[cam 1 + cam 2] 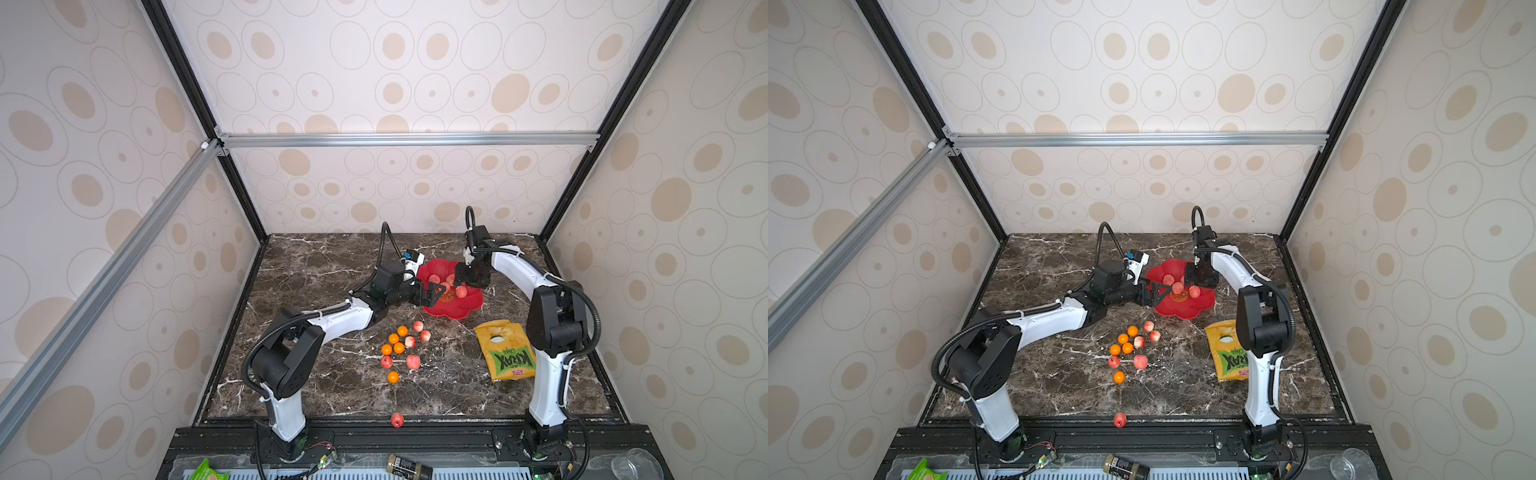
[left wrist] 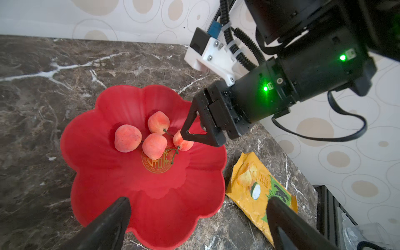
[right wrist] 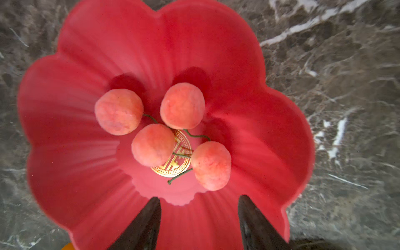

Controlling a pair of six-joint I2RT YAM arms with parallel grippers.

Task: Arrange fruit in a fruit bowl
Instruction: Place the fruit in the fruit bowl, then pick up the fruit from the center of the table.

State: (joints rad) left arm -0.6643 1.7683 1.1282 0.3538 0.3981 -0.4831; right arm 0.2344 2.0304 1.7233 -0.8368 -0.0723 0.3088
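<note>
The fruit bowl (image 1: 453, 311) is sitting on the far, right-of-centre part of the counter (image 1: 311, 270). Four peaches (image 3: 153, 144) are lying bunched around its gold emblem (image 3: 173, 171). The right jaws are hanging spread just above them with nothing between. The left jaws are gaping wide and empty over the bowl's near-left rim.

As I read it, a peach is being set down and the fetching of the next fruit is coming up. The right arm (image 1: 515, 266) is best lifting straight up, since the thin stems (image 3: 179, 175) are trailing near its jaws and could snag. Both arms are crowding the bowl, so only one should be moving out at a time. The loose fruit (image 1: 399, 347) is waiting in a tight cluster near the counter's middle. Taking an outer piece and closing gently matters, because round fruit rolls. One peach (image 1: 397, 419) is resting on the near frame edge.

In both top views the arms are covering part of the bowl. In the left wrist view one right jaw is overlapping a peach (image 2: 183, 140); whether they are touching I cannot tell. The snack bag (image 1: 505, 353) is partly lying behind the right arm.
</note>
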